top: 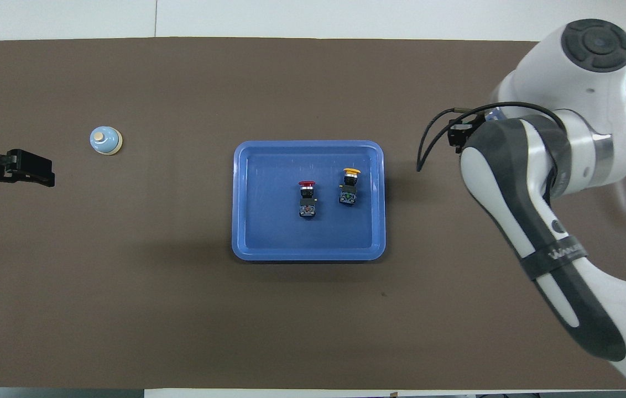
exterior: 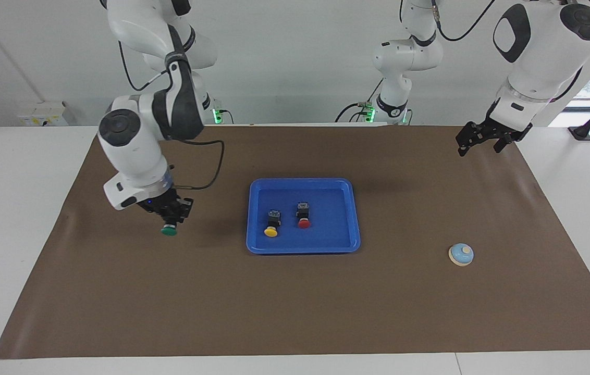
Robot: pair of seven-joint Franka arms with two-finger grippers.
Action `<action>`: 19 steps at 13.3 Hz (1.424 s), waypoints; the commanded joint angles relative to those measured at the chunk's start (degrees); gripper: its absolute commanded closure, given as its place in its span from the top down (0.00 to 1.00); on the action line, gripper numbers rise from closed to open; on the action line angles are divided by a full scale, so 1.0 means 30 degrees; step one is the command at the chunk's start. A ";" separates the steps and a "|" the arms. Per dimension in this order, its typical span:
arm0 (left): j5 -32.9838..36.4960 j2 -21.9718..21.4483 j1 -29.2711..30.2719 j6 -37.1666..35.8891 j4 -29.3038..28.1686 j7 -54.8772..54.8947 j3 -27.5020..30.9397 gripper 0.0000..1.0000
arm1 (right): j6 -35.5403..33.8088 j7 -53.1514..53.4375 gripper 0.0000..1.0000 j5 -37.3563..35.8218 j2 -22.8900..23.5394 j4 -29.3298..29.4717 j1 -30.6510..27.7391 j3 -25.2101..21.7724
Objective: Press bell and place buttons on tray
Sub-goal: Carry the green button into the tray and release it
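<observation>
The blue tray (exterior: 332, 232) (top: 269, 232) lies mid-table. In it lie a yellow button (exterior: 272, 224) (top: 349, 186) and a red button (exterior: 303, 215) (top: 306, 197), side by side on their sides. My right gripper (exterior: 172, 217) is shut on the green button (exterior: 169, 229), cap down, over the mat beside the tray toward the right arm's end. In the overhead view the right arm hides the green button. The light blue bell (exterior: 461, 254) (top: 105, 140) stands toward the left arm's end. My left gripper (exterior: 479, 148) (top: 42, 169) hangs open and empty over the mat beside the bell.
A brown mat (exterior: 295, 307) (top: 125, 287) covers the table, with white table surface around it. Cables trail from the right arm's wrist (exterior: 211, 172) (top: 434, 132) above the mat near the tray.
</observation>
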 commanded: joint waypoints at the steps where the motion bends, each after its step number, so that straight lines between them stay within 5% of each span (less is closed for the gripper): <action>1: -0.0101 -0.0296 0.0058 0.0029 -0.0132 -0.0075 0.0031 1.00 | -0.0716 0.2641 0.00 0.0906 0.1102 0.1737 0.2581 -0.0130; 7: -0.0101 -0.0296 0.0058 0.0029 -0.0132 -0.0075 0.0031 1.00 | -0.0252 0.6313 0.00 0.0969 0.5261 0.5666 0.6748 -0.0101; 12: -0.0101 -0.0296 0.0058 0.0029 -0.0132 -0.0075 0.0031 1.00 | 0.3202 0.6256 0.00 0.1174 0.5910 0.3975 0.7720 -0.0101; 19: -0.0101 -0.0296 0.0058 0.0029 -0.0132 -0.0075 0.0031 1.00 | 0.4118 0.6021 0.00 0.1087 0.6730 0.3499 0.8159 -0.0101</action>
